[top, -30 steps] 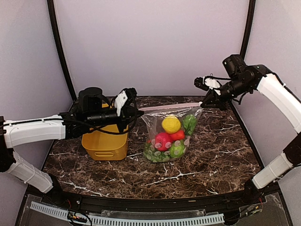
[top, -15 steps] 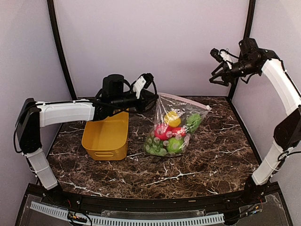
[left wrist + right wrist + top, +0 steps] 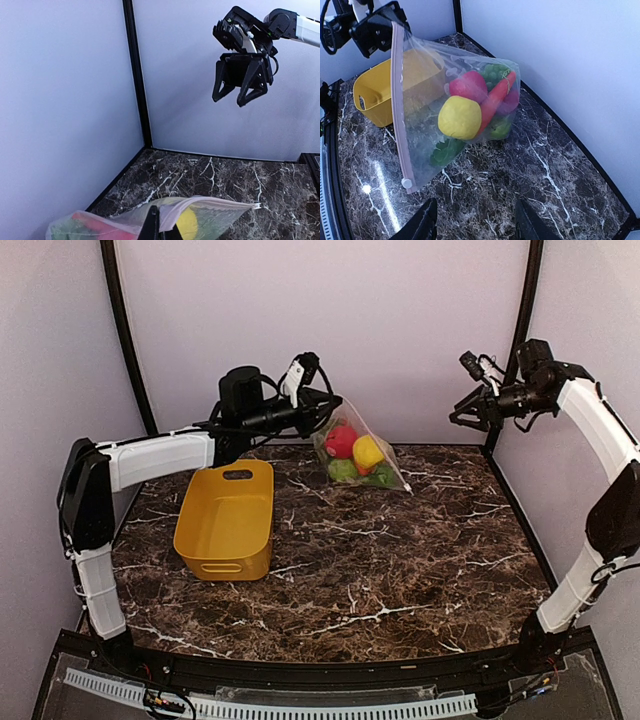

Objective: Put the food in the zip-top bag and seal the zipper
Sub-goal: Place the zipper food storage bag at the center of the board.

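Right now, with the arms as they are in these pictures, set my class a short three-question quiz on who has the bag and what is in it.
1. True or false: the right gripper is clamped on the zip-top bag.
2. Which gripper holds the bag up by its zipper end? A: the left gripper. B: the right gripper. C: neither.
3. Fill in: the lemon sits inside the ____.

Key: 1 false, its jaws stand open, well apart from the bag. 2 A. 3 zip-top bag.
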Robot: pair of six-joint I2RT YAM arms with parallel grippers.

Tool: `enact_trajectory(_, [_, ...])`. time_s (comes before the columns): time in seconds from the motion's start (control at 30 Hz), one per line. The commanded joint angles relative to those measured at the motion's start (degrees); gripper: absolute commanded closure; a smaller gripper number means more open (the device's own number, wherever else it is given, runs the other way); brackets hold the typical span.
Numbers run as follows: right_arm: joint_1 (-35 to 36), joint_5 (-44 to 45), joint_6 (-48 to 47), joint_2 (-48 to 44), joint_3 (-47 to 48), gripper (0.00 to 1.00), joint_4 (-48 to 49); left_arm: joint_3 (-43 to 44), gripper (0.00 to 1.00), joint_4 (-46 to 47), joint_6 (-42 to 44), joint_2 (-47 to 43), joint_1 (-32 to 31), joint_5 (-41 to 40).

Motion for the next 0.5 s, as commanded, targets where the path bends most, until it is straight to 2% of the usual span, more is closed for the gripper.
enact_trajectory(0.0, [0.08,-4.78,2.96,-4.78,-6.65,0.50,6.83,-18.04,0.99,12.81,-4.36,-8.57,-0.63,-1.04])
enact_trajectory(0.1, [0.52,-9.08,5.53,-6.24,-11.24,0.49,10.10,-31.38,0.99,19.81,-7.66,-11.40,-1.21,-3.26])
enact_trajectory(0.2, [1.64,-10.55,6.82,-6.96,-13.26,0.49,11.48,-38.84,0.99,21.58,-7.85,-14.30,-2.48,-5.78])
enact_trajectory(0.27, [2.28,-10.69,7.40,-7.48,-14.13,0.49,11.82,-41.80,0.90,18.64,-4.91,-16.82,-3.74,-7.30])
enact_trajectory(0.3, [2.48,-10.63,8.05,-7.83,-14.63,0.49,12.44,-42.70,0.81,14.53,-3.22,-18.79,-4.84,-8.57])
enact_trajectory(0.33, [2.54,-10.61,8.99,-8.23,-15.09,0.49,13.26,-43.06,0.76,12.16,0.23,-19.82,-5.44,-12.60])
enact_trajectory(0.37, [2.59,-10.63,9.54,-8.68,-15.50,0.49,13.85,-43.92,0.65,8.32,1.69,-22.19,-6.54,-14.78])
enact_trajectory(0.47, [2.64,-10.01,10.82,-10.19,-15.71,0.48,14.45,-46.89,0.46,4.39,5.71,-27.78,-7.57,-22.26])
